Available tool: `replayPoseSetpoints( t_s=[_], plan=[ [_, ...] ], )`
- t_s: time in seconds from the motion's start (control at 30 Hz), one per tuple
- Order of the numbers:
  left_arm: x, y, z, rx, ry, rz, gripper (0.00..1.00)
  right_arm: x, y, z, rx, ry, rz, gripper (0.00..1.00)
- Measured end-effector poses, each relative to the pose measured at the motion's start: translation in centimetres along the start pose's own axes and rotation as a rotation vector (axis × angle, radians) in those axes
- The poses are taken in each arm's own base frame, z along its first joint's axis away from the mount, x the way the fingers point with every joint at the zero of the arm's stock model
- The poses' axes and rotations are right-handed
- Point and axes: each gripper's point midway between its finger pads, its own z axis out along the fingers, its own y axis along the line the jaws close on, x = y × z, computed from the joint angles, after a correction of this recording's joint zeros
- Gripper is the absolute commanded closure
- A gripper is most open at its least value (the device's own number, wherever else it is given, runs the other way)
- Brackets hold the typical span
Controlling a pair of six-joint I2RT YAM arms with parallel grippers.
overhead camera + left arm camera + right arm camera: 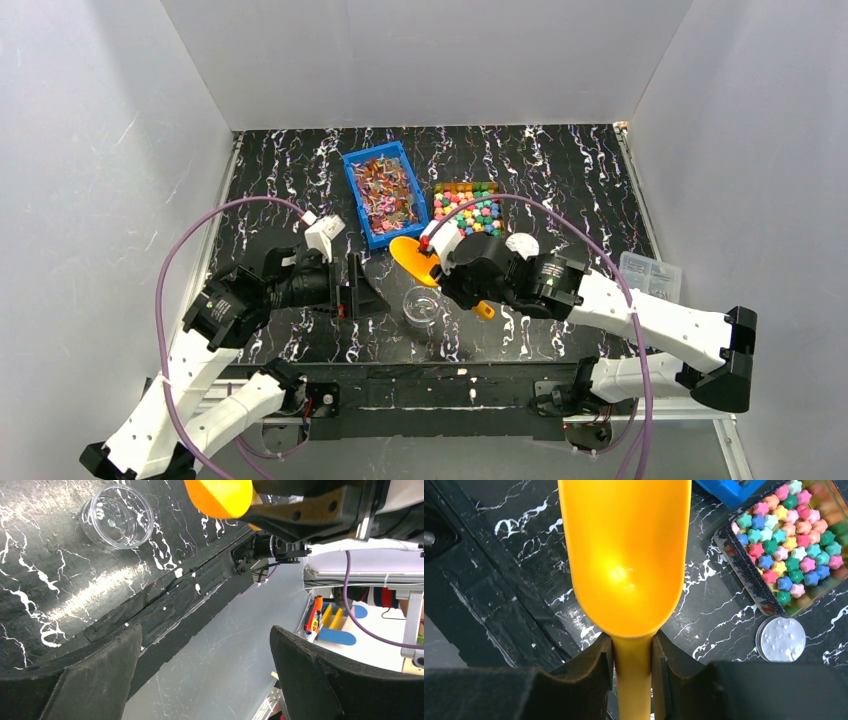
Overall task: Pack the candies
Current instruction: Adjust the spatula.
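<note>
The candies are small, knobbly and many-coloured; they fill a shallow dark tray at mid table, also seen at the upper right of the right wrist view. My right gripper is shut on the handle of an orange scoop, whose bowl is empty and held above the table near the tray. A clear round cup stands empty below the scoop and shows in the left wrist view. My left gripper is open and empty, left of the cup, its jaws wide apart.
A blue bin of wrapped sweets stands left of the tray. A round silvery lid lies on the table near the tray. A clear plastic box sits at the right edge. White walls enclose the table.
</note>
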Motion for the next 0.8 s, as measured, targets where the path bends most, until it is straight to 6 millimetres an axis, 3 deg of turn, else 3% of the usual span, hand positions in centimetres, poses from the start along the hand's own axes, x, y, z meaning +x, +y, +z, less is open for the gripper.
replayPoseSetpoints(
  t_s=[0.37,0.53,0.8],
  plan=[
    [0.6,-0.4,-0.7,0.006,0.002,-0.071,0.02,0.4,4.4,-0.9,-0.073,-0.02,-0.245,0.99],
    [1.0,-0.2,-1.0,-0.007,0.0,-0.089,0.1,0.9,6.8,-1.4,-0.113,-0.037,-0.353,0.99],
    [1.3,-0.1,-1.2,-0.015,0.001,-0.101,0.26,0.4,8.7,-2.0,-0.137,-0.087,-0.432,0.99]
  ],
)
